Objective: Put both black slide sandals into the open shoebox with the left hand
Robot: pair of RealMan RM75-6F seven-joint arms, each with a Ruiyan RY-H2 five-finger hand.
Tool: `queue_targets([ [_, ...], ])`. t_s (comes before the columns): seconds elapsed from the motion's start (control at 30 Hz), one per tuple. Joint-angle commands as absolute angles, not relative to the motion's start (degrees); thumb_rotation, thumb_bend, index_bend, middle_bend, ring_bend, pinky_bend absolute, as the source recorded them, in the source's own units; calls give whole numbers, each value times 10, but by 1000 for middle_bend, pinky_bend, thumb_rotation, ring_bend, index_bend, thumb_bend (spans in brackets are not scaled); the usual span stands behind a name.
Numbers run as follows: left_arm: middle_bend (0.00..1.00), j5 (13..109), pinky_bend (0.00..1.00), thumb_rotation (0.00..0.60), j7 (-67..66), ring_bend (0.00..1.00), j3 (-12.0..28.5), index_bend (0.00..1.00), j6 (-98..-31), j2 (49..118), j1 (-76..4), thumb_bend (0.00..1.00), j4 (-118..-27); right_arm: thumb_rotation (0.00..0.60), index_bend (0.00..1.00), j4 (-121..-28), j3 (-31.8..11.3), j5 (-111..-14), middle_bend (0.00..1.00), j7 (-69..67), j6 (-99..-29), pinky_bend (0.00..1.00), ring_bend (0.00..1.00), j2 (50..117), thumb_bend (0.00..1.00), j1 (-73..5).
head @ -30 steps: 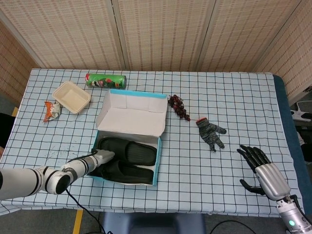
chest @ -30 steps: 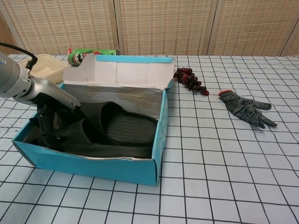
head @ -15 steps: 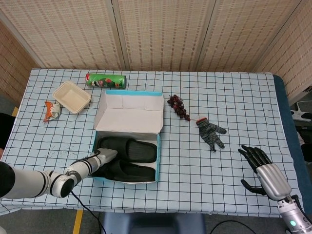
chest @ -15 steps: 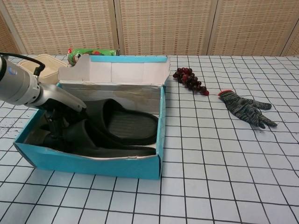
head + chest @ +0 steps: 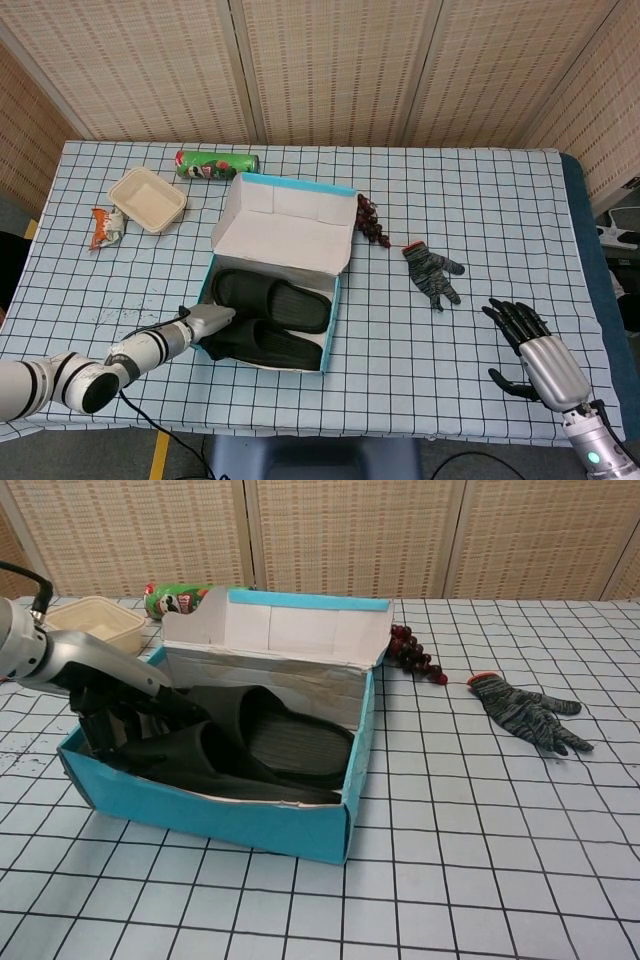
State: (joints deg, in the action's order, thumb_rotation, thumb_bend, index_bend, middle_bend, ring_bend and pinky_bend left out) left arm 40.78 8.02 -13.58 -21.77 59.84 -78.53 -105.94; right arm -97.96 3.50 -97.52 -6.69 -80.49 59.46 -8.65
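Note:
The teal shoebox (image 5: pixel 332 312) stands near the table's front edge with its white lid (image 5: pixel 285 226) tipped up at the back. Both black slide sandals lie inside: the rear sandal (image 5: pixel 272 298) and the front sandal (image 5: pixel 268 346). In the chest view the front sandal (image 5: pixel 205 757) leans on the rear sandal (image 5: pixel 298 744). My left hand (image 5: pixel 205 321) reaches over the box's left end, and its dark fingers (image 5: pixel 100 716) grip the front sandal's left end. My right hand (image 5: pixel 533 351) hovers at the near right edge, fingers apart, holding nothing.
A green chips can (image 5: pixel 217 165) lies at the back, with a beige food container (image 5: pixel 147 199) and a snack packet (image 5: pixel 104 227) to the left. Dark grapes (image 5: pixel 372 222) sit just right of the lid. A grey work glove (image 5: pixel 432 272) lies further right.
The shoebox has slid right and turned slightly, its left end swinging away from the front edge. My left hand stayed on the front sandal. The right hand barely moved.

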Motion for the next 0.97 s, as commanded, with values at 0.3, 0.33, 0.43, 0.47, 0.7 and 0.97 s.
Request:
queue_targets([
  [0.3,0,586,236,600,99,0,-49,0,-390,470,-609,511,-1173,600,0,-994,34,-977,0,-36,-814,0,0,598,199,-81],
  [0.33,0,620,225,600,88,0,-51,0,-457,470,-571,504,-1184,600,0,-994,33,-976,0,-27,-819,0,0,599,199,-77],
  [0.43,0,732,189,600,12,0,-83,0,-684,509,-429,486,-1159,600,0,-992,26,-959,0,29,-841,0,0,611,199,-59],
  [0.47,0,751,174,600,-17,0,-96,0,-744,527,-386,486,-1138,600,0,-990,23,-950,0,51,-846,0,0,617,199,-53],
  [0.7,0,811,72,600,-44,0,-112,0,-1049,705,-135,470,-888,600,0,-968,-2,-881,0,157,-864,0,0,668,199,-29],
  [0.97,0,825,61,600,7,0,-96,0,-1037,711,-90,465,-837,600,0,-980,-2,-876,0,153,-855,0,0,663,200,-28],
])
